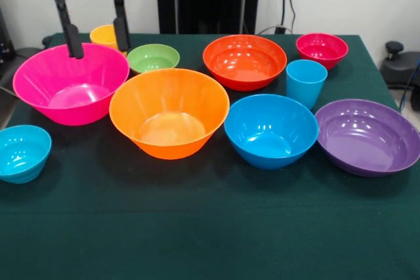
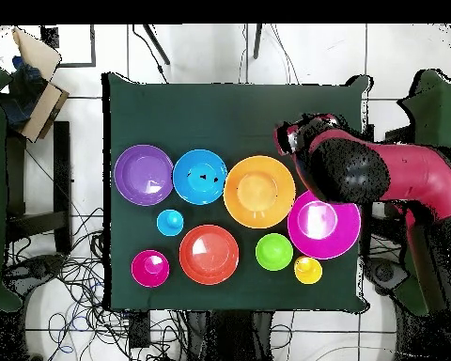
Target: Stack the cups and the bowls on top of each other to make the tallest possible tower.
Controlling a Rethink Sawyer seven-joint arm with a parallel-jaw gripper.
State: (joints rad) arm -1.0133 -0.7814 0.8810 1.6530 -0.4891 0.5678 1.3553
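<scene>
Stacking has not begun: the bowls and cups sit apart on the green table (image 1: 197,227), the orange bowl (image 1: 168,112) central. The gripper (image 1: 96,39) hangs with jaws wide in front of the pink bowl (image 1: 71,83), probably to lift it. The yellow cup (image 1: 104,35) hides behind one finger.

Open claw (image 1: 96,39) hangs in front of the pink bowl.
</scene>
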